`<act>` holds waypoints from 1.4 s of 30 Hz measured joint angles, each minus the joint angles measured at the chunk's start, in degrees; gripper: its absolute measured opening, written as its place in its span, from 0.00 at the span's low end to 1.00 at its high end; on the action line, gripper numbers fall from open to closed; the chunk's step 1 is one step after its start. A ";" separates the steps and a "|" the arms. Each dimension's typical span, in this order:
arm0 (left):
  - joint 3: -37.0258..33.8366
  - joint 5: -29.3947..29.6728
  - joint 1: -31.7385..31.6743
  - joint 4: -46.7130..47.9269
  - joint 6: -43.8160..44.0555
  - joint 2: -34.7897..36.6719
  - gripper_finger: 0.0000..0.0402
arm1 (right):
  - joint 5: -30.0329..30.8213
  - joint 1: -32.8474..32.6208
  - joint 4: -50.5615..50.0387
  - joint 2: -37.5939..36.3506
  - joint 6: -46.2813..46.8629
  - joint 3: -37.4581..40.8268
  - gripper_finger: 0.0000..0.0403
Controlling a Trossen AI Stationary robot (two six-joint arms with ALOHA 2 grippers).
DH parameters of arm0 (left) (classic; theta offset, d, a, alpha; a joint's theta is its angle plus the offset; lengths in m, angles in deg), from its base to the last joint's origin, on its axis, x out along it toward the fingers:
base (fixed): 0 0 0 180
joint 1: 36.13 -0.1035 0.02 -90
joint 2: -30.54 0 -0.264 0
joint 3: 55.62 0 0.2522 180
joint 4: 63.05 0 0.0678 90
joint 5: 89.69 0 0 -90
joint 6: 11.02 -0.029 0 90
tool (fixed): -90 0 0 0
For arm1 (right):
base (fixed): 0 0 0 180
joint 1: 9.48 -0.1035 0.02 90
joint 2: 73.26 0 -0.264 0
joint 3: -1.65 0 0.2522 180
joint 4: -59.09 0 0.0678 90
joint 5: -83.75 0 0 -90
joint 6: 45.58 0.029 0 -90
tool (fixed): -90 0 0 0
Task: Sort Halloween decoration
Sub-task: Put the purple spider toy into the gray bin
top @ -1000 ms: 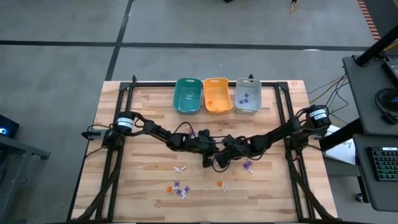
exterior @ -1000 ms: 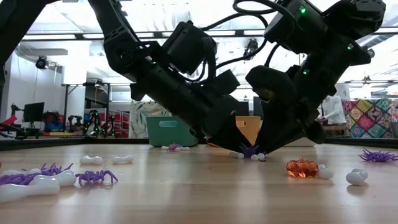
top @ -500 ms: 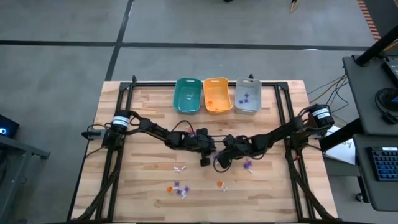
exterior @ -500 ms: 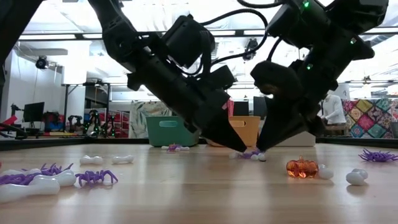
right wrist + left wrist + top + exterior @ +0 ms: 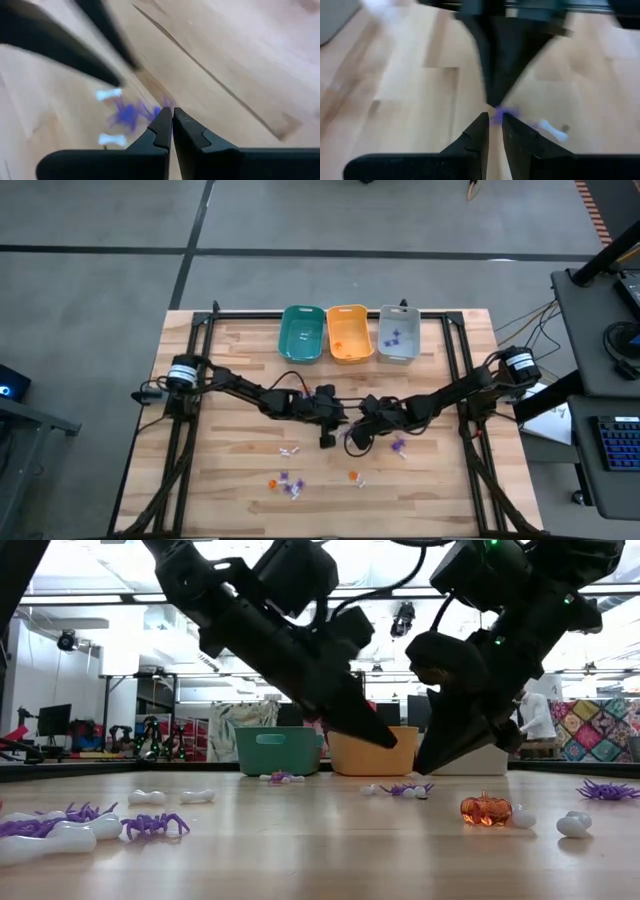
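A purple spider (image 5: 405, 788) lies on the wood table with small white bones (image 5: 109, 94) beside it; it also shows as the spider (image 5: 126, 114) in the right wrist view. My left gripper (image 5: 390, 742) hangs above it with its fingers (image 5: 482, 125) nearly together; I see nothing between them. My right gripper (image 5: 418, 770) is shut just above the spider, to the spider's right. In the high view both grippers (image 5: 328, 438) (image 5: 352, 442) meet at mid-table. More Halloween decoration lies nearer the front edge: an orange pumpkin (image 5: 485, 809), purple spiders (image 5: 150, 825), white pieces (image 5: 575, 825).
A teal bin (image 5: 301, 333), an orange bin (image 5: 349, 333) and a grey bin (image 5: 398, 335) stand in a row at the table's far edge. Another purple spider (image 5: 398, 446) lies right of the grippers. Black frame rails (image 5: 190, 380) run along both sides.
My left gripper has risen from the purple spider on the table and now hangs clear above it. The spider and the bones have stayed on the table.
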 joint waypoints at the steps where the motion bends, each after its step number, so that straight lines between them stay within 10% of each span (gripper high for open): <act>1: -0.04 -0.86 0.04 -0.11 -0.62 0.02 0.09 | -0.19 0.00 -1.41 -0.32 0.90 -0.01 0.02; 13: 0.43 0.20 -0.09 -9.33 0.11 -6.78 0.09 | -4.62 -0.92 -8.70 -3.08 9.72 -0.02 0.04; 31: 0.64 2.00 -0.72 -12.96 2.81 -10.86 0.09 | -2.39 -0.92 -3.10 0.76 10.19 0.04 0.39; 42: 0.63 1.97 -0.72 -12.48 2.82 -10.91 0.09 | -1.08 -2.43 -2.33 0.46 -15.70 -0.98 0.39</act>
